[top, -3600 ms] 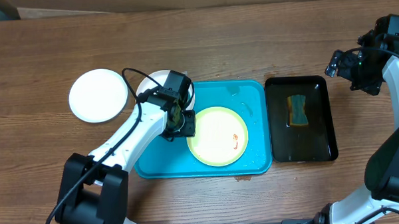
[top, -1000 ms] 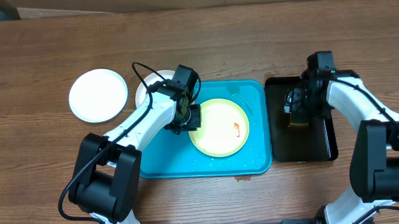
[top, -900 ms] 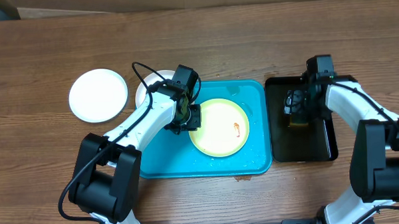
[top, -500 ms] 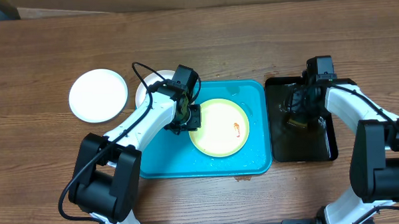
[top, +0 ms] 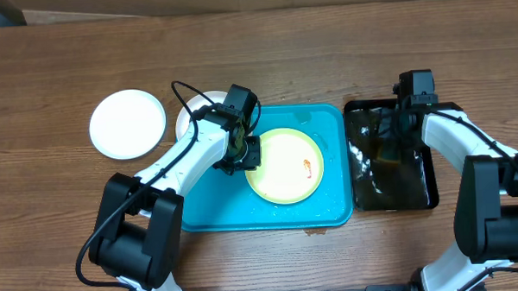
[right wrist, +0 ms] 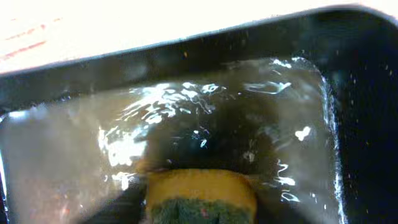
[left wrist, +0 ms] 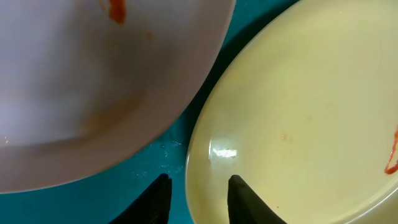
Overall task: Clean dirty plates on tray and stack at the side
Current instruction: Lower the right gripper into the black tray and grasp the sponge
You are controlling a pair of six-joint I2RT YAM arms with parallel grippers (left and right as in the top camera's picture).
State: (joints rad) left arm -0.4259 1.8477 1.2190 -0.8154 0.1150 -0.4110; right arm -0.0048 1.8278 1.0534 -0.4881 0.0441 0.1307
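The pale yellow plate point(top: 286, 166) lies in the turquoise tray point(top: 209, 208) with a small orange smear. My left gripper point(top: 243, 155) is part open around its left rim, one finger inside the rim and one outside point(left wrist: 198, 199). The left wrist view shows the yellow plate point(left wrist: 298, 112) and a white plate point(left wrist: 93, 81) with a red smear. That white plate point(top: 191, 116) sits at the tray's back left corner, partly under my arm. Another white plate point(top: 127, 123) lies on the table at the left. My right gripper point(top: 389, 146) is half open around a yellow and green sponge point(right wrist: 202, 196) in water.
A narrow black tray point(top: 422, 194) holding rippling water stands right of the turquoise tray; its wall shows in the right wrist view point(right wrist: 364, 93). A small brown spot lies on the wooden table at the turquoise tray's front edge point(top: 312, 231).
My right arm came in from the far right and down onto the sponge in the black tray; the water now ripples. The left gripper shifted the yellow plate slightly toward the back.
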